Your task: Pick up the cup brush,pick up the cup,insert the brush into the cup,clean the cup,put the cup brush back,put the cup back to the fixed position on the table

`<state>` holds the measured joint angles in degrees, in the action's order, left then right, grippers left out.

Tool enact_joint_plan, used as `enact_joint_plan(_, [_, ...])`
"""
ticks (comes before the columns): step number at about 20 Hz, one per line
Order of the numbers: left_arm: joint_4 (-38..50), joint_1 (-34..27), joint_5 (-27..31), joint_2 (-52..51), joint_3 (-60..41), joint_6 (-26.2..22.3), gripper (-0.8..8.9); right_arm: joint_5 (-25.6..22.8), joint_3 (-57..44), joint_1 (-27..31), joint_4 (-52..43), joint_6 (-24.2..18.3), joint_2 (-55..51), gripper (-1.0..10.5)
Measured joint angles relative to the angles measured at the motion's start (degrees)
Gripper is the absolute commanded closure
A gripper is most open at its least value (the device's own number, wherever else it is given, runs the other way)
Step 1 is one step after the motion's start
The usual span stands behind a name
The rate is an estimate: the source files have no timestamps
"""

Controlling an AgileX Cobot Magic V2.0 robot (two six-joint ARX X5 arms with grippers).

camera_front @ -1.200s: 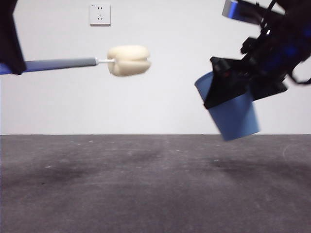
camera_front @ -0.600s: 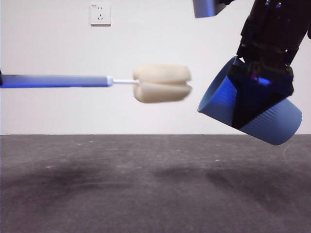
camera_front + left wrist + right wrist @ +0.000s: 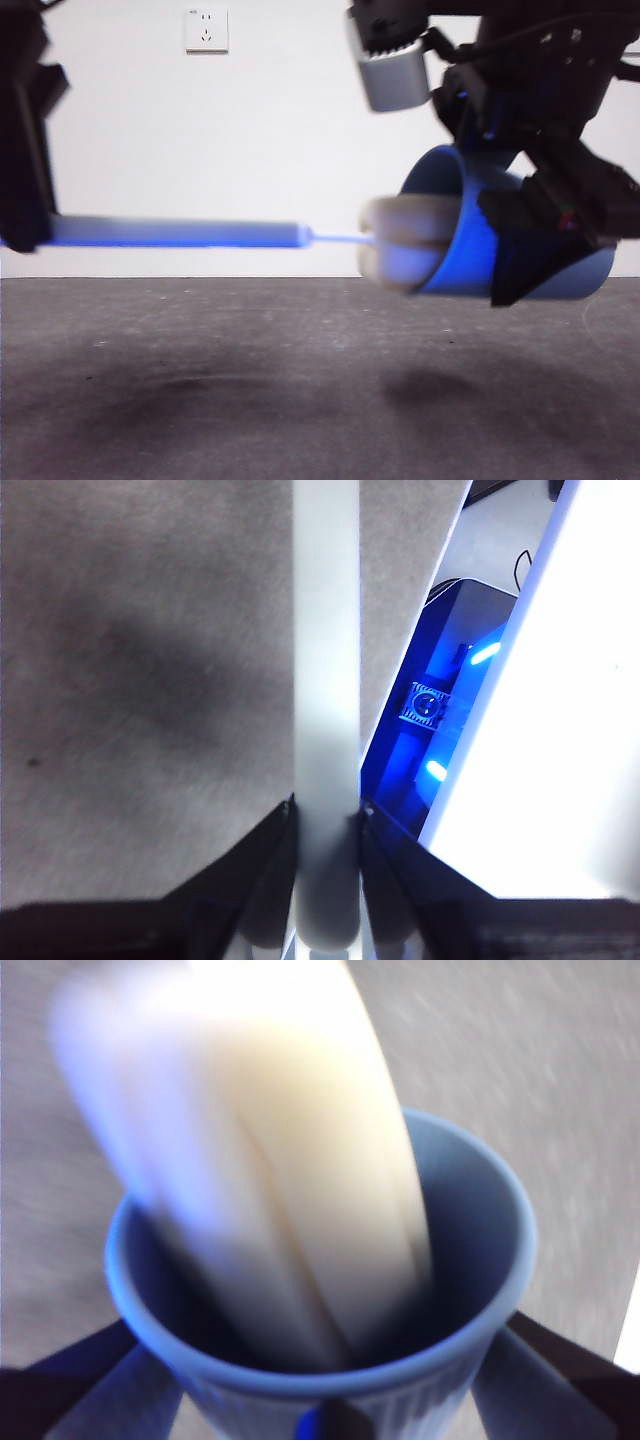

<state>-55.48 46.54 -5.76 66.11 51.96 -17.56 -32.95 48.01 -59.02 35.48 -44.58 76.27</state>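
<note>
Since a second ago the brush [image 3: 300, 236] head has entered the cup [image 3: 470, 245]: insertion underway. My left gripper [image 3: 325, 825] clamps the handle, my right gripper [image 3: 320, 1400] the cup.

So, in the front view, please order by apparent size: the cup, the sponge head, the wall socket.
1. the cup, held sideways by the right gripper.
2. the sponge head of the cup brush, partly inside the cup and blurred.
3. the wall socket, clearly smallest, though farther away.

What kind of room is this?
Probably a robot test bench: a bare dark table, a plain white wall with a socket, and only a cup and cup brush held by grippers.
</note>
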Motion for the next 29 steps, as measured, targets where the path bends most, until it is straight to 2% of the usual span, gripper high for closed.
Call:
enact_joint_plan(8, [5.7, 3.9, -0.4, 3.0, 0.0, 5.8, 8.22, -1.6, 0.0, -5.2, -0.2, -0.3, 4.1, 9.6])
enact_joint_plan(13, [4.2, 4.2, 0.7, 3.0, 0.0, 7.3, 8.22, -2.9, 0.0, -5.4, 0.1, 0.0, 4.2, 9.6])
enact_joint_plan(19, [-1.3, 4.2, 7.1, 1.7, 0.0, 7.3, 8.22, -6.2, 0.0, -2.9, 4.1, 1.5, 4.2, 9.6])
enact_joint_plan(24, [-4.2, 3.1, 8.3, -1.9, 0.0, 8.2, 8.22, -6.3, 0.0, 0.2, 4.9, 3.2, 4.0, 9.6])
enact_joint_plan(29, [-6.1, 3.0, 8.6, -3.7, 0.0, 8.9, 8.22, -6.3, 0.0, 0.3, 4.3, 3.3, 2.9, 9.6])
